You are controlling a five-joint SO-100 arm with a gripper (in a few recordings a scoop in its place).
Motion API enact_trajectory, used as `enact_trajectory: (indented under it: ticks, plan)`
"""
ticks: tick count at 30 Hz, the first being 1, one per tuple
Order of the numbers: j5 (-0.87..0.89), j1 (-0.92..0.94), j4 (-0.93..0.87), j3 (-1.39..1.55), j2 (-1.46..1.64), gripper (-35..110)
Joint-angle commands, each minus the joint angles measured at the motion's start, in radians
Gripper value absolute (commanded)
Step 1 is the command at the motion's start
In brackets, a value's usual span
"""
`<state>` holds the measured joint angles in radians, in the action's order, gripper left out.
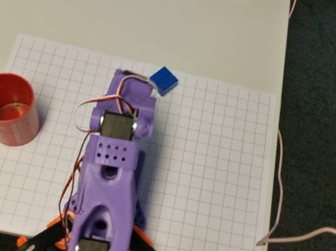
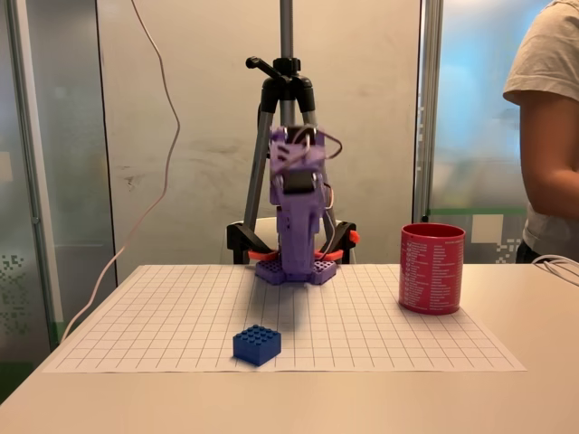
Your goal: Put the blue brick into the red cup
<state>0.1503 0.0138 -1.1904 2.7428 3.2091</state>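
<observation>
A white table (image 1: 141, 17) is covered by a grid sheet (image 1: 212, 172), on which the purple arm (image 1: 109, 180) is raised with its gripper (image 1: 137, 83) near the blue brick (image 1: 163, 80), jaw opening not discernible, while the red cup (image 1: 8, 109) stands well apart.

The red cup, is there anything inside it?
No. In the overhead view the red cup holds nothing; its shiny bare bottom shows. The blue brick sits on the grid sheet, away from the cup. Nothing covers the opening.
</observation>
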Motion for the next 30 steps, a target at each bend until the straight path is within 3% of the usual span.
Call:
enact_trajectory:
  ticks: [1, 10, 19, 24, 30]
  plan:
    - [0.028, 0.118, -0.087, -0.393, -0.071, 0]
    - [-0.034, 0.064, -0.433, -1.085, -0.634, 0]
    - [-0.107, -0.143, -0.525, -1.307, -1.077, 0]
    - [0.011, -0.169, -0.525, -1.368, -1.292, 0]
    - [0.296, -0.101, -0.525, -1.425, -1.457, 0]
